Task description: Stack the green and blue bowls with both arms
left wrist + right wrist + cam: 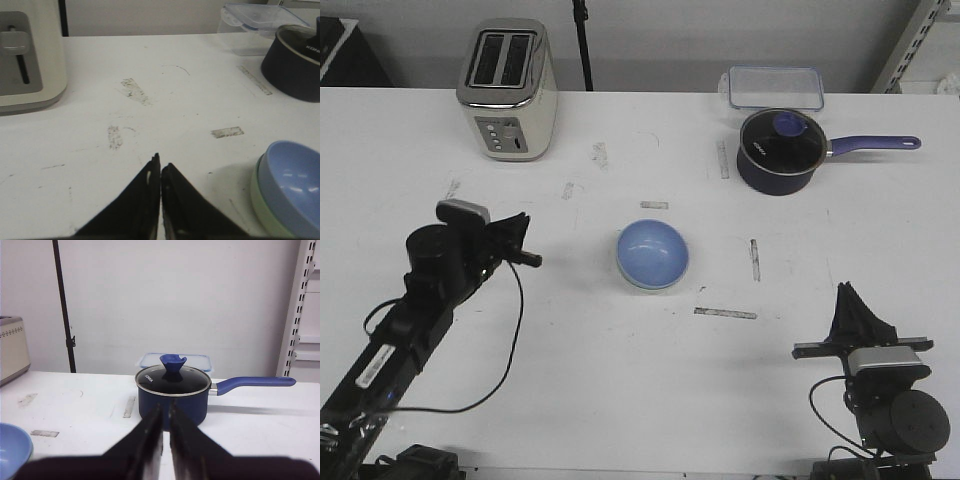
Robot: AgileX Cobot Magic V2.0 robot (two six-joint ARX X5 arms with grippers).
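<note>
The blue bowl (653,252) sits nested inside the green bowl (637,284) at the middle of the table, with only a thin pale green rim showing beneath it. In the left wrist view the blue bowl (292,185) rests in the green bowl (259,200) just beside my left gripper (160,162), whose jaws are shut and hold nothing. In the front view the left gripper (532,258) is left of the bowls and apart from them. My right gripper (845,292) is raised at the front right, shut and holding nothing. In the right wrist view the right gripper (166,407) points toward the pot, and the blue bowl (12,450) shows at the edge.
A cream toaster (507,90) stands at the back left. A navy pot (778,150) with a glass lid and purple handle is at the back right, with a clear lidded container (775,87) behind it. Tape scraps (725,313) dot the table.
</note>
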